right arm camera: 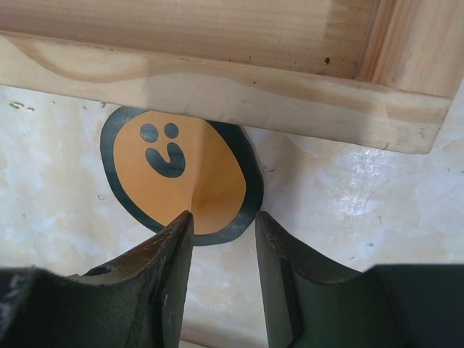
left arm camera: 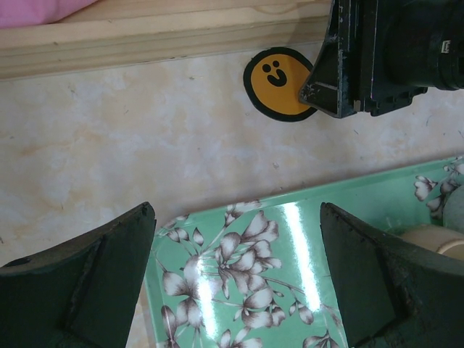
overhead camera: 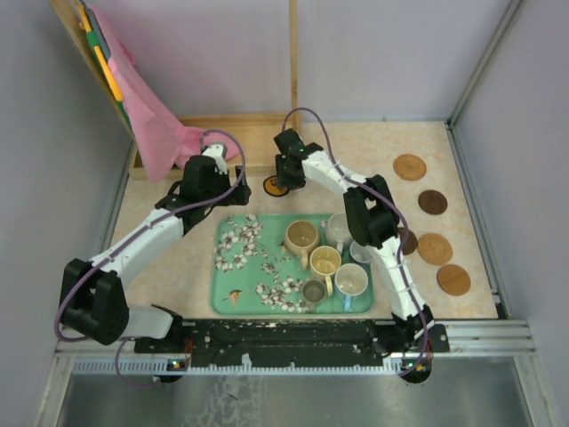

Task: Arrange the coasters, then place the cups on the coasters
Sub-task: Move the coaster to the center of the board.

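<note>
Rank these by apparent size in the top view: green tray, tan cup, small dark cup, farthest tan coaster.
1. green tray
2. tan cup and farthest tan coaster: they look about alike, so unranked
3. small dark cup

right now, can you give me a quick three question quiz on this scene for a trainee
1. True or false: the tan cup stands on the green tray.
2. The fingertips of the right gripper are at: a) the tan cup b) the orange smiley coaster c) the green tray.
3. On the left gripper, how do the jaws stand?
Key: 1 true; 2 b; 3 wide open.
</note>
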Robot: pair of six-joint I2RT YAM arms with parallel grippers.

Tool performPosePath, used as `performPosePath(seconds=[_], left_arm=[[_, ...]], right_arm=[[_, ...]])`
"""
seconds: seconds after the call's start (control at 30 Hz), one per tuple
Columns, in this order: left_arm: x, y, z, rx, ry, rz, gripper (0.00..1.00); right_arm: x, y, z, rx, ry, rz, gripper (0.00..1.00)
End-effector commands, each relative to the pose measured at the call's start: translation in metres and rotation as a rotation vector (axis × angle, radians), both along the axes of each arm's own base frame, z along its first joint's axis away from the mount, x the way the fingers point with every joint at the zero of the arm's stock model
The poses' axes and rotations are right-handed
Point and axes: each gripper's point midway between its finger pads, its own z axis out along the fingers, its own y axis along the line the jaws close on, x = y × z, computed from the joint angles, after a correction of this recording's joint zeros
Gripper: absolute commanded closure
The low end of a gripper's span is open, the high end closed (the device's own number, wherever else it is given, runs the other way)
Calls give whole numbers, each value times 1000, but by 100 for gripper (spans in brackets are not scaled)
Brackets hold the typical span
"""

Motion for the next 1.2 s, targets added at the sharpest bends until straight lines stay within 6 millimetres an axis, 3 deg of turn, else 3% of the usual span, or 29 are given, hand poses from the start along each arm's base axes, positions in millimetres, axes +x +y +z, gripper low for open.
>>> performPosePath(seconds=[0.0,0.43,0.7,0.87,1.07,1.17], left_arm=[[0,0,14,-16,-30,6,0],[-8,10,30,-5,-64,22,0],[-8,8,35,-24,-80,15,0],[-4,3,32,-27,-68,3,0],[4,-11,27,-51,-60,-45,0],[9,-21,24,-69,-45,-65,0]], right_arm=[[13,12,33,69,-50,4,59],[7,46,20,105,-28,43,59],[11,30,58,120,-115,22,59],[17,0,81,90,-161,-31,59],[19,-65,114,95,-225,-126,59],[15,-96,121,81,-238,-170,59]])
